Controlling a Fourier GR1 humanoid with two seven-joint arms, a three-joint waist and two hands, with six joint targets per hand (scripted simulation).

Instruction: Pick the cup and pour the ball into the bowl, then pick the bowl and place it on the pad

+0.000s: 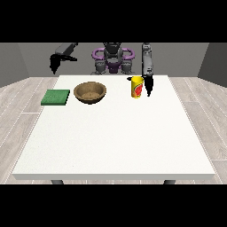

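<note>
1. One yellow cup (137,87) with a red label is shown standing upright on the white table (115,142), its long axis vertical and its mouth turned upward; it is placed toward the far edge, right of centre
2. One brown bowl (90,92) is seen to the cup's left, well apart from it, resting on its base with the opening upward
3. One green pad (56,97) is laid flat near the table's left edge, just beside the bowl but apart from it
4. No ball can be made out; the cup's interior is hidden
5. The hand at the view's right (148,85) is held just beside the cup with fingers pointing down; whether they are curled or touch the cup cannot be told
6. The hand at the view's left (54,63) is raised beyond the table's far left corner; its finger state cannot be told
</note>
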